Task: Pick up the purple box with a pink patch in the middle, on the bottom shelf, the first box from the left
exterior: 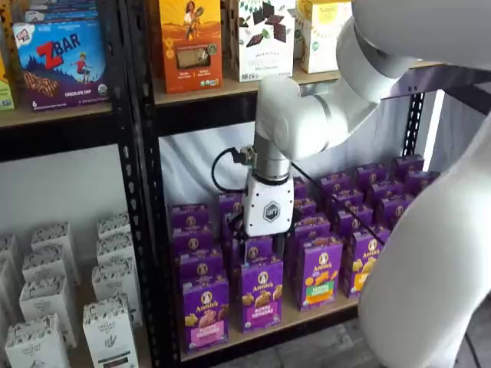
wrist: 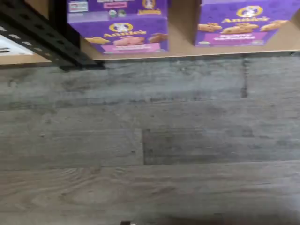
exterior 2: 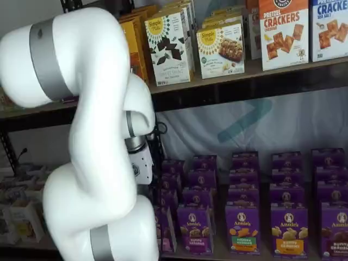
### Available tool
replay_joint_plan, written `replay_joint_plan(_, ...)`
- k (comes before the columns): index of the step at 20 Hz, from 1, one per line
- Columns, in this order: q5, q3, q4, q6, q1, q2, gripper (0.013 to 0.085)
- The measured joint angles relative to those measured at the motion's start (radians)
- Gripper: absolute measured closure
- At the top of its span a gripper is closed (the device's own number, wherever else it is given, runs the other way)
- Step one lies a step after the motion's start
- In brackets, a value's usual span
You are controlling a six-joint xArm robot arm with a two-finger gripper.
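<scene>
The purple box (exterior: 205,312) is being kept upright on the bottom shelf (exterior: 307,318), long axis vertical, printed face turned toward the shelf's open front. It is standing at the front of the row nearest the black upright (exterior: 146,230), with matching cartons lined up behind it. Just beside it, away from the upright, a second purple carton (exterior: 261,295) is being shown, then a green-patched carton (exterior: 320,273). The gripper (exterior: 265,239) is being held in front of the rows behind the box, apart from it, fingers spread wide, nothing clasped. In the other shelf view the box is being hidden by the white arm (exterior 2: 92,163); the wrist view's print is blurred.
</scene>
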Motion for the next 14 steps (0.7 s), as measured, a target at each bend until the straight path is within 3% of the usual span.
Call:
replay_joint_plan(5, -0.107, -0.036, 0.015, 0.002, 0.021, 0.143, 0.0130)
replay_joint_plan(14, -0.211, -0.124, -0.095, 0.077, 0.004, 0.330, 0.0130)
